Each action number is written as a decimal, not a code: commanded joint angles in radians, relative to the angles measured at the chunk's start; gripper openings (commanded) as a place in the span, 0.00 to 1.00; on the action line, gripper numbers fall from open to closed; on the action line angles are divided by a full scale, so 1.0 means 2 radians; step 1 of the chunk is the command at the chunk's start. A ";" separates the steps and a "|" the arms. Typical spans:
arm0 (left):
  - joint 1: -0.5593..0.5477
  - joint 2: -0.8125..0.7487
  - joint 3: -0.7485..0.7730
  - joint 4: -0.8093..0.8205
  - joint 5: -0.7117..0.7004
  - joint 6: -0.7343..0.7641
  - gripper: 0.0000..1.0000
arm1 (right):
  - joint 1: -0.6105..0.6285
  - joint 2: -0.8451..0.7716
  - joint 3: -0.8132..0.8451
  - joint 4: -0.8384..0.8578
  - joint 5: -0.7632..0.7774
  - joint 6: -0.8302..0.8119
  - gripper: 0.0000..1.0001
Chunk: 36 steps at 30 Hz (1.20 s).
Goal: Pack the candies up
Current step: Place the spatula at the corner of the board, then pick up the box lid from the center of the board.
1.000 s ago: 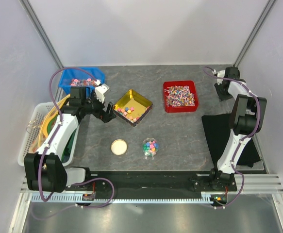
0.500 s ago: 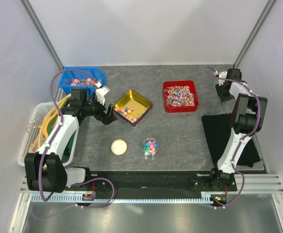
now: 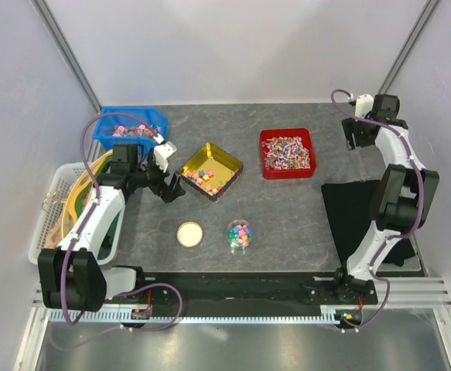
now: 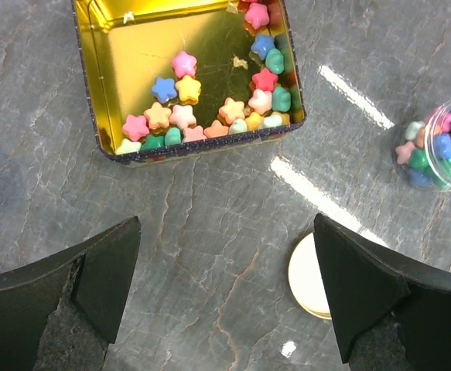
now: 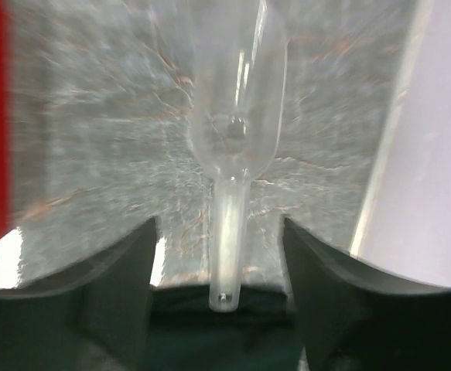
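Right tool (image 5: pixel 219 222) rises at the far corner, jaws parted well above the clear scoop (image 5: pixel 237 116), left tool (image 4: pixel 225 224) wide open; an off-centre close could skid it away.

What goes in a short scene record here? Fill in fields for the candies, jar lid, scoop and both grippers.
candies: star-shaped, mixed colours; some in gold tin, some in clear jar
jar lid: off, flat on table near jar
scoop: clear, on table
left gripper: open, empty, near tin
right gripper: open, raised above scoop handle, not gripping
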 commanded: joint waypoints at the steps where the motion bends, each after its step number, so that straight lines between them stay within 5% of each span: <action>1: 0.001 -0.009 -0.024 -0.008 -0.006 0.060 1.00 | 0.019 -0.074 0.024 -0.040 -0.045 -0.012 0.76; 9: -0.014 0.009 -0.079 0.016 -0.068 0.093 1.00 | 0.098 -0.194 -0.016 -0.088 -0.067 -0.029 0.76; 16: -0.095 0.017 -0.139 0.078 -0.193 0.076 1.00 | 0.163 -0.241 -0.007 -0.145 -0.073 -0.019 0.76; 21: -0.105 0.023 -0.146 0.081 -0.210 0.067 0.99 | 0.195 -0.279 -0.022 -0.162 -0.083 -0.009 0.76; 36: -0.138 0.067 -0.152 0.081 -0.213 0.052 0.60 | 0.250 -0.349 -0.091 -0.145 -0.108 0.033 0.81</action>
